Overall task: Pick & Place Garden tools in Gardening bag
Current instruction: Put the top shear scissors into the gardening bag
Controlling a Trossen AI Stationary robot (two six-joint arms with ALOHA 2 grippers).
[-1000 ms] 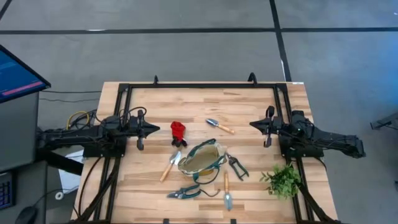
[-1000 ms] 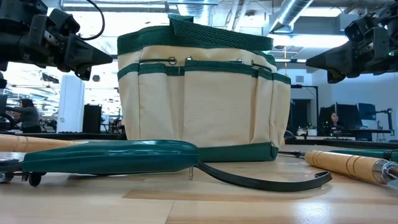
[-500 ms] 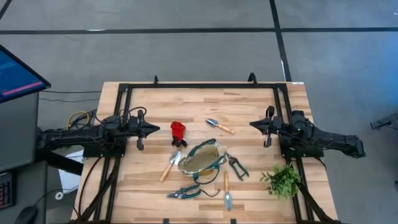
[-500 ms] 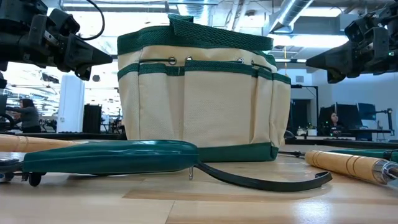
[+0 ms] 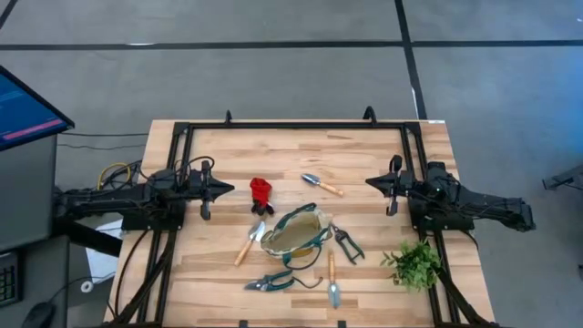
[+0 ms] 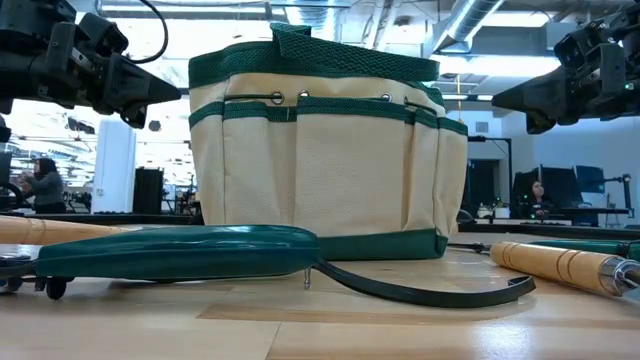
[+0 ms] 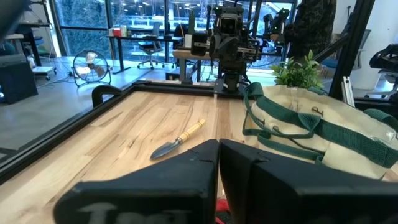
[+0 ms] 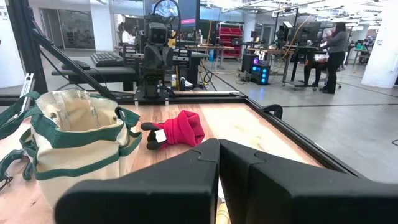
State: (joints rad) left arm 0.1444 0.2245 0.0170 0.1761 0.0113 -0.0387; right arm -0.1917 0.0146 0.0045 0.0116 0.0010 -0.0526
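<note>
Gardening bag (image 5: 296, 232): stands upright near the middle of the table (image 5: 364, 150), mouth open, no tool seen inside it from above.

Garden tools, all lying on the table outside the bag:
- red item (image 5: 260, 192), beyond the bag toward the left arm's side
- small trowel (image 5: 321, 184), wooden handle, on the far side of the bag, apart from it
- wooden-handled tool (image 5: 250, 242), just beside the bag's left flank
- dark shears (image 5: 347, 241), just beside the bag's right flank
- teal-handled pruners (image 5: 271, 281), on the near side of the bag
- wooden-handled tool (image 5: 332, 278), near side, next to the pruners

Leafy green sprig (image 5: 414, 263): near the right edge; not part of the task.

Left gripper (image 5: 221, 189): raised over the table's left side, fingers pressed together, holding nothing. The red item is its nearest tool.

Right gripper (image 5: 373, 183): raised over the right side, fingers likewise together and empty. The small trowel and shears lie nearest.

Step in hand: judged as the outset, no pick begun.

Next move calls for: parting one gripper's fingers, lowering over a nearby tool, gripping it across its narrow part, then carrying it above the bag's mouth.
</note>
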